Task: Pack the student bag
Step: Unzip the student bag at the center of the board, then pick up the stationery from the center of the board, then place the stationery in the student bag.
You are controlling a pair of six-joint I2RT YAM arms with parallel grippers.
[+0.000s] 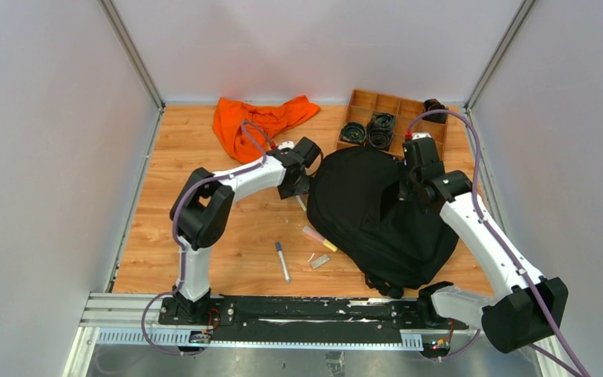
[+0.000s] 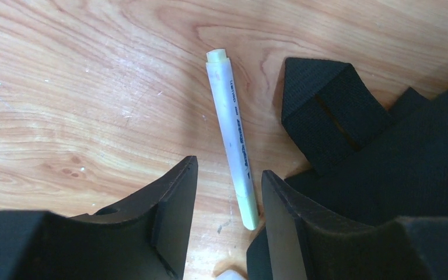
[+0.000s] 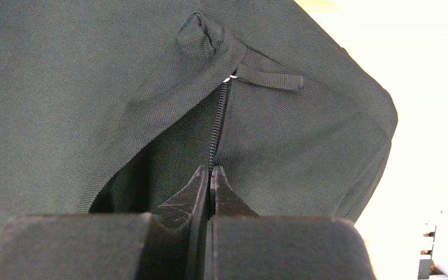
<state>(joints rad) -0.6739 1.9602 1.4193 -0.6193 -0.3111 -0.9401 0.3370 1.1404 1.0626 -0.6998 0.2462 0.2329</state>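
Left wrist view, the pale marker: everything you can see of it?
The marker is slim, looks plastic: frosted whitish barrel, pale yellow-green at both ends, dark print along it that I cannot read. It lies flat on the wooden table, its near end between the left gripper's open fingers, ungripped. A black strap loop of the student bag lies close beside it; contact cannot be told.

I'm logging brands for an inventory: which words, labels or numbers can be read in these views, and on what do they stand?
Nothing here is clear enough to quote.
Pale marker, left wrist view: blue lettering and smaller dark print along the barrel, too blurred to read.
Student bag: no label or text shows.
Pen, top view: too small to tell.
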